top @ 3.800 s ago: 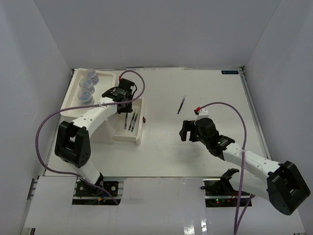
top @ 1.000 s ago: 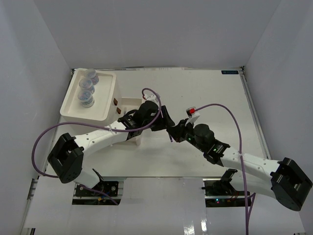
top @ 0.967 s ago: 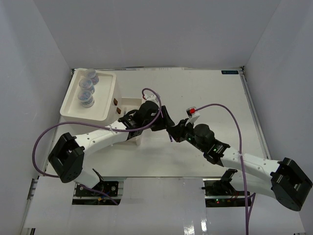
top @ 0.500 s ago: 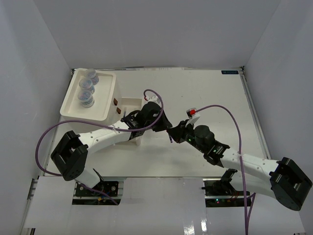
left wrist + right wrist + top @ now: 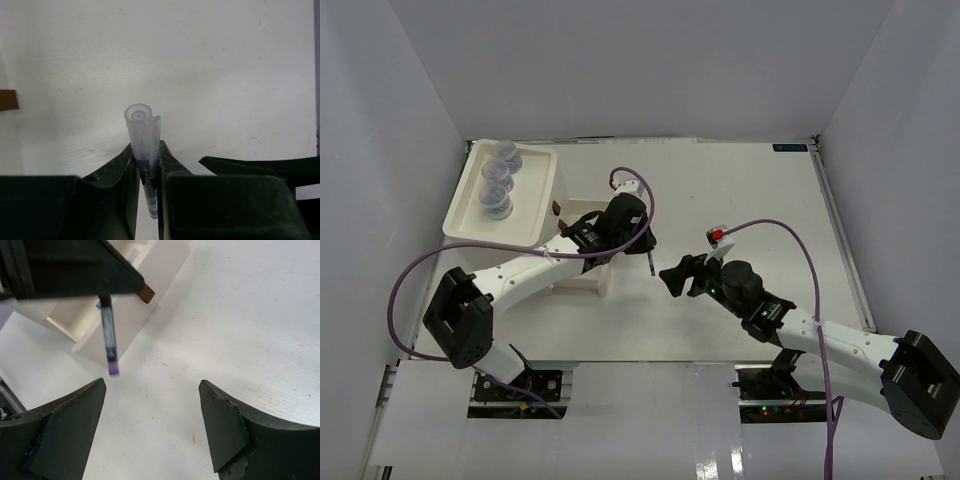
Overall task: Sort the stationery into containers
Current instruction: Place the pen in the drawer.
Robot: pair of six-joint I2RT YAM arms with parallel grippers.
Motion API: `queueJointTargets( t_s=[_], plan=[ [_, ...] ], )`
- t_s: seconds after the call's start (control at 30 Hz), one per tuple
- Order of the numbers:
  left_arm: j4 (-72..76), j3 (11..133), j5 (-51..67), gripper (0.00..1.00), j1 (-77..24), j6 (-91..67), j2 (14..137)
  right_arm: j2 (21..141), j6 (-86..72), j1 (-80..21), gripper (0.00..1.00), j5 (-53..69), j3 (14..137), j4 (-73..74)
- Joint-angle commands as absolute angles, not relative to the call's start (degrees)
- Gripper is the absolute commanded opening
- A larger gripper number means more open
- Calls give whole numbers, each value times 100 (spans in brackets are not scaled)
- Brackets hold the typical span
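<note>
One pen point(image 5: 143, 145) hangs pinched in the closed left gripper point(image 5: 148, 167) above the table point(image 5: 750, 190) beside the drawer point(image 5: 132, 315) (right gripper point(image 5: 152, 386) open, empty), and so thin a hold could let it swing or slip

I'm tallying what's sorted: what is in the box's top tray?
Three jars stand in a row, left of the middle of the tray; the rest shows bare. The drawer beside it is mostly covered by the left arm, so only bits of its contents can be seen.
</note>
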State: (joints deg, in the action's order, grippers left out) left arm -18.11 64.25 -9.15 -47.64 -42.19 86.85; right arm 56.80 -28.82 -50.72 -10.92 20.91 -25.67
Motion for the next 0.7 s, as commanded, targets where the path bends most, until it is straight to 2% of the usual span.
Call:
queueJointTargets(
  t_s=[0.0,0.2,0.37,0.57,0.67],
  plan=[
    [-2679,7030,-1537,12,-4404,-3438,8657,5397,-2628,-5089,82,-1493,1995,-2356],
    [-3690,7690,-1810,14,-3596,-2260,8920,5150,-2320,-5089,87,-1564,1776,-2153],
    [-4366,8207,-2126,15,-3243,-1619,9613,5203,-2294,-5089,88,-1503,1705,-2153],
    [-4474,8402,-2276,25,-3094,-1354,10291,5388,-2101,-5098,88,-1266,1740,-2162],
    [-4447,8464,-2276,35,-3059,-1362,10318,5423,-1925,-5089,88,-1073,1758,-2162]
  ],
)
